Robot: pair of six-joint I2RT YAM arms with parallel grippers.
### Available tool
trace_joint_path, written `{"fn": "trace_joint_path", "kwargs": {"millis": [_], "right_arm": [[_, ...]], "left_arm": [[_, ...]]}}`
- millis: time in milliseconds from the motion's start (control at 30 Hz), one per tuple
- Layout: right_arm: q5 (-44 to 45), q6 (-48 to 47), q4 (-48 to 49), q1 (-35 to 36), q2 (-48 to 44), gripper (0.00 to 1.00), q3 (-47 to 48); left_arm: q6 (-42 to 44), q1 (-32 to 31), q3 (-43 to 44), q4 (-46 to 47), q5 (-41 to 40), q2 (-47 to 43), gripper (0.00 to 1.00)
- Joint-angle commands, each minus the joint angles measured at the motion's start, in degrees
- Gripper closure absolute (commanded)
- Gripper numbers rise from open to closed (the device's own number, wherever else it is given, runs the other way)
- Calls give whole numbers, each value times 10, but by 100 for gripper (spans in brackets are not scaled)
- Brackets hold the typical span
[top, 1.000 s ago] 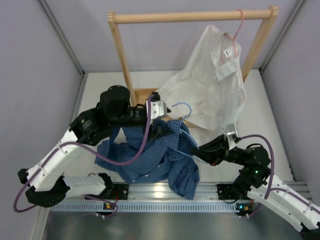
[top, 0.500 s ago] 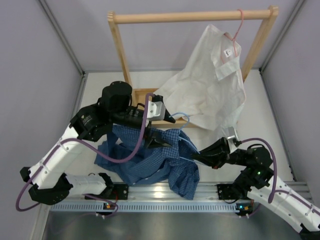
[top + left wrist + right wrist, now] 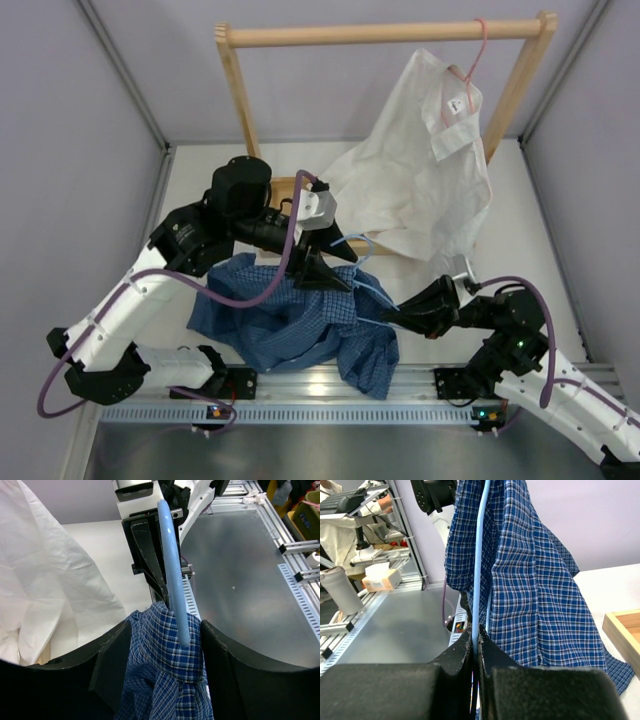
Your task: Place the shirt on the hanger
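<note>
Your right gripper (image 3: 475,632) pinched the hanger (image 3: 481,540) at frame centre, the shirt (image 3: 530,580) draped over it. The left gripper (image 3: 165,650) straddled its fabric, grip unclear — you likely needed the wire held steady.

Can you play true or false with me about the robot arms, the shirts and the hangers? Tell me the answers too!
1. The right gripper is pinching the light-blue hanger. True.
2. The white shirt lies flat on the table. False: it hangs from a pink hanger on the wooden rack.
3. Some of the blue checked shirt sits between the fingers of the left gripper. True.
4. The blue checked shirt hangs from the wooden rack. False: it is bunched up low, in front of the arms, over the table.
5. The light-blue hanger's hook is on the rack. False: only the pink hanger hangs there.
</note>
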Motion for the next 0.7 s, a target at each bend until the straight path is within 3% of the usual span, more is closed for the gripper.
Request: {"fn": "trace_joint_path", "kwargs": {"millis": [0,33,67,133,367,400,500,600,633,667], "right_arm": [[-7,-24,32,1,-1,100,37],[-8,-23,34,1,-1,100,37],[-8,-22,35,1,-1,100,38],[-9,-22,35,1,1,100,41],[-10,-16,44,2,10,100,42],[-11,-15,45,1,10,100,42],[-9,-16,48,1,12,100,42],[-9,-16,51,1,14,100,43],[-9,-15,51,1,14,100,43],[-8,-16,50,2,14,100,42]], "left_arm": [[-40,1,-1,69,35,-8,41],[-44,1,-6,74,36,-13,45],[-47,1,-18,80,44,-15,57],[-48,1,-30,90,50,-21,62],[-67,1,-64,117,62,-38,63],[-67,1,-65,117,66,-38,57],[-68,1,-68,123,74,-39,57],[-70,1,-74,134,78,-44,93],[-76,1,-80,139,76,-48,100],[-78,1,-83,151,75,-50,100]]}}
